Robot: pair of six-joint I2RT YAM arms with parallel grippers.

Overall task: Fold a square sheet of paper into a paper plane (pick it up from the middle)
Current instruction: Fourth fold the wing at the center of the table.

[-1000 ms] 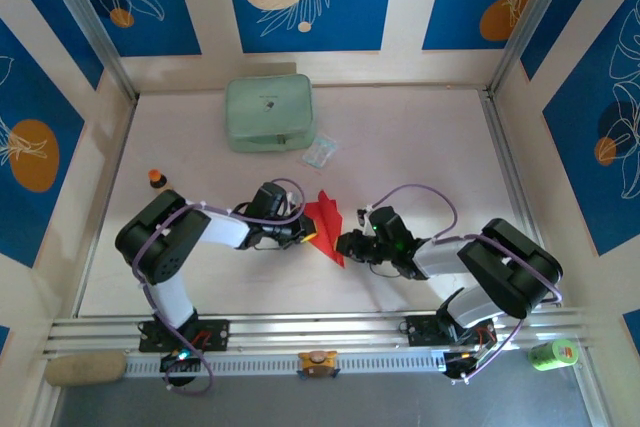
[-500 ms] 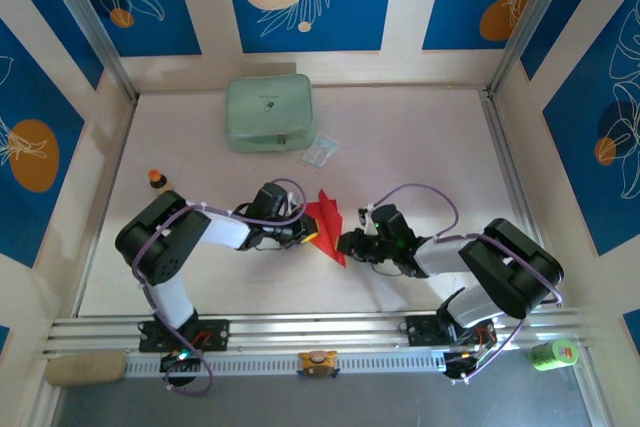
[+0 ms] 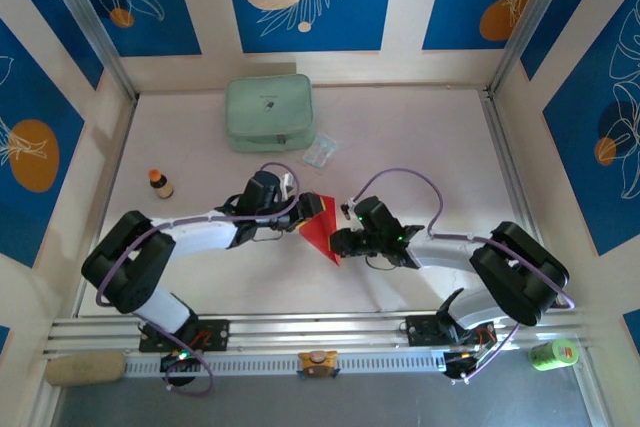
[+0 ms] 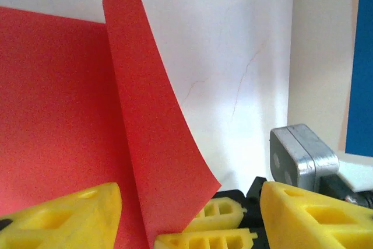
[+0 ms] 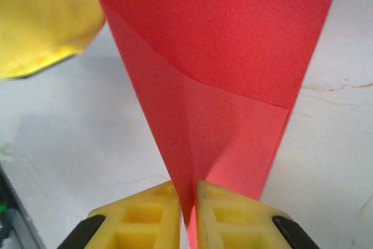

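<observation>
Two tools meet at the folded red sheet (image 3: 320, 233), which lies mid-bench, toward the near edge. The left tool (image 3: 304, 218) has just let go, jaws now apart with a loose flap curling up between them. The right tool (image 3: 337, 243) stays clamped on the sheet's narrow tip, so this crease seems pressed and the next fold can begin.

Left gripper (image 4: 189, 197) with its yellow fingers (image 4: 64, 217) spread wide, one at the lower left and one at the lower right. The red paper (image 4: 52, 115) lies flat on the white table (image 4: 233, 51) at left. One flap curls up from it, and its lower corner hangs between the spread fingers. The right gripper (image 4: 211, 228), also yellow-fingered, meets this corner from below. A grey metal block (image 4: 298, 155) sits just beside it. Pale wall and blue panel (image 4: 362, 62) at right.
</observation>
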